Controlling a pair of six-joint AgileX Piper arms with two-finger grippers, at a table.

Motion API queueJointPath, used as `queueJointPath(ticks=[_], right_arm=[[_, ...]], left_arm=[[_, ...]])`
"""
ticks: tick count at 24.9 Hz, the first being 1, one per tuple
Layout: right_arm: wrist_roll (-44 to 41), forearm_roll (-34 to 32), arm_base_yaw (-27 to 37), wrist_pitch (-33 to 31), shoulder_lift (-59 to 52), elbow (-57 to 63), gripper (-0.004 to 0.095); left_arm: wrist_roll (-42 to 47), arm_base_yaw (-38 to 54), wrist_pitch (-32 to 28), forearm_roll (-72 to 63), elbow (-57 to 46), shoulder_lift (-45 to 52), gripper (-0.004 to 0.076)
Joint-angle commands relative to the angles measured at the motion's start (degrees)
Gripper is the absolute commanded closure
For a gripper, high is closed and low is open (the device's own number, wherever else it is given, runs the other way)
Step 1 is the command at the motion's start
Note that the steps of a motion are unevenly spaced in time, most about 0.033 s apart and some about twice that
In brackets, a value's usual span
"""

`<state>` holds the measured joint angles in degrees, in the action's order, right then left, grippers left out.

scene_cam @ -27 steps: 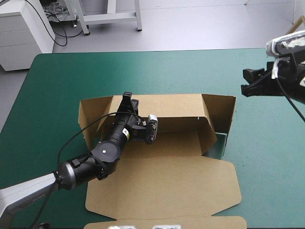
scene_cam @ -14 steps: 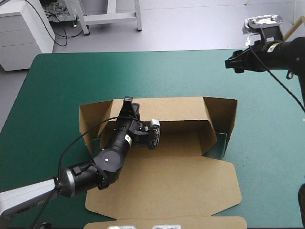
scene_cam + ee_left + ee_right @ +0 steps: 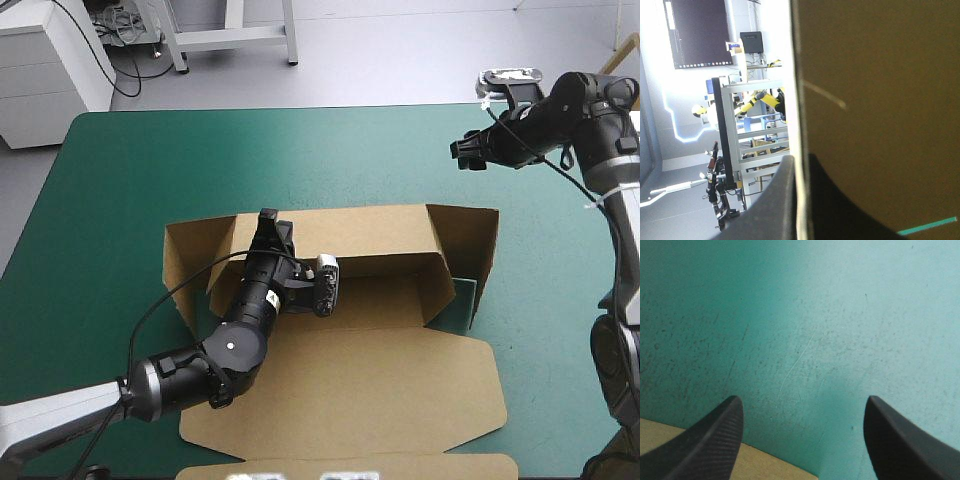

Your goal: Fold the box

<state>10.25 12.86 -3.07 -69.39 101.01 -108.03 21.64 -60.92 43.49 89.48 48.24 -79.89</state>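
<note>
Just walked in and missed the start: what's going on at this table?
The left gripper is shut on the raised far wall of the box; the side walls are up too, and the lid lies flat. The right gripper is open, holding nothing, over the teal-green cover beyond the box's right end.

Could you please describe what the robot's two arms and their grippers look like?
Both arms are mostly black, built of rounded tube segments. The left arm bears a white dot and a small white label, and turns silver-grey toward its base. The right arm has pale grey sections. The left gripper and right gripper each have two broad, curved black fingers; the right's look finely ribbed.
</note>
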Motion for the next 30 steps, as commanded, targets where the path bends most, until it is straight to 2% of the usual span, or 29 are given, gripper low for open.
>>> queueJointPath(ticks=[1,5,17,25,30], right_arm=[[0.2,1.3,0.4,0.4,-2.0,-1.7,0.0273],[0.2,1.8,0.4,0.4,-2.0,-0.5,0.0274],[0.4,3.8,0.4,0.4,-3.6,9.7,0.0274],[1.3,1.2,0.4,0.4,-13.0,17.8,0.0274],[4.0,3.3,0.4,0.4,-19.4,26.5,0.0274]], left_arm=[[1.3,-0.6,-2.1,-0.2,0.5,0.7,0.0734],[5.8,-0.6,-1.2,2.8,0.5,0.7,0.0734],[7.0,-0.6,-1.2,2.7,0.5,0.7,0.0734],[7.0,-0.6,-0.8,2.7,0.5,0.7,0.0734],[7.0,-0.6,-0.8,2.7,0.5,0.7,0.0734]])
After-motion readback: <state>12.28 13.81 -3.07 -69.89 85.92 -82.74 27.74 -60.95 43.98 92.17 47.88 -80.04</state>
